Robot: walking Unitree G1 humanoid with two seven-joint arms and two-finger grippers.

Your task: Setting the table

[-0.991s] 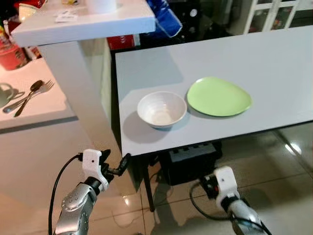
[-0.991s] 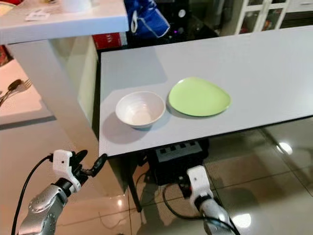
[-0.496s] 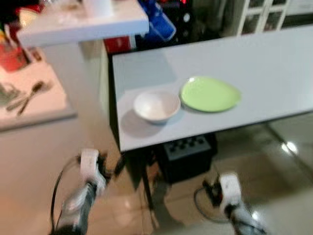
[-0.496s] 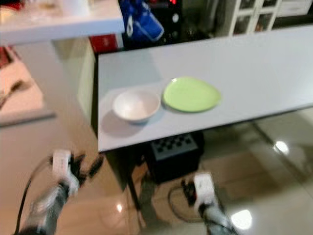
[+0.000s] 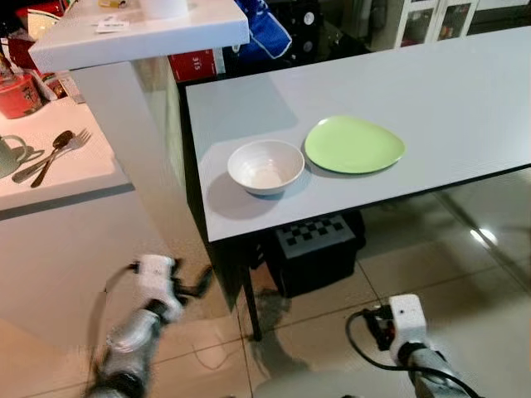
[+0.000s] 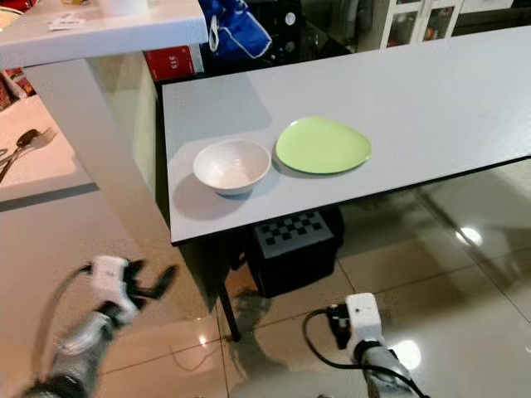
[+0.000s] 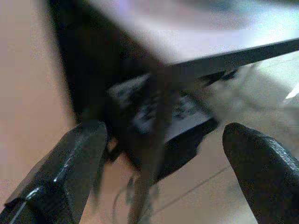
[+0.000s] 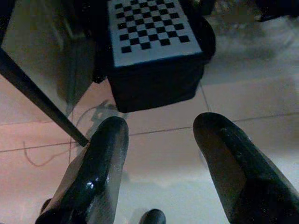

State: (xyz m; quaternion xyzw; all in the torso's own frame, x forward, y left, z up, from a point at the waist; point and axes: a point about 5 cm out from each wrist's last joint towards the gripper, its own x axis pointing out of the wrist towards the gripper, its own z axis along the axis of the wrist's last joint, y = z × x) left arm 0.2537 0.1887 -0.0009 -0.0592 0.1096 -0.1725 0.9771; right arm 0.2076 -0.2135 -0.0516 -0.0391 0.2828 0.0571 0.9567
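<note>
- While both arms hang low by the floor, nothing is being carried — the left gripper (image 7: 159, 172) is seen spread wide and empty, pointed at the table's underside, and the right gripper (image 8: 161, 163) is likewise spread wide and empty over the floor tiles.
- A white bowl (image 5: 265, 167) is already set on the grey table (image 5: 465, 91), near its left front corner, upright and apparently empty.
- A green plate (image 5: 354, 144) is laid just beside the bowl, on its right; whether the rims touch can't be told.
- So the crockery part looks done, as far as can be judged.
- Cutlery is what seems left — a spoon (image 5: 51, 154) and fork (image 5: 70, 147) are seen lying together on the lower white counter (image 5: 75, 178) off to the left, well apart from the table, next to a mug (image 5: 8, 156).
- A white raised ledge (image 5: 166, 31) stands between that counter and the table.
- A black box with a checkered top (image 8: 154, 28) is tucked under the table, by its thin leg.
- Roughly halfway is the guess: the cutlery would still need to be fetched and placed by the plate.
</note>
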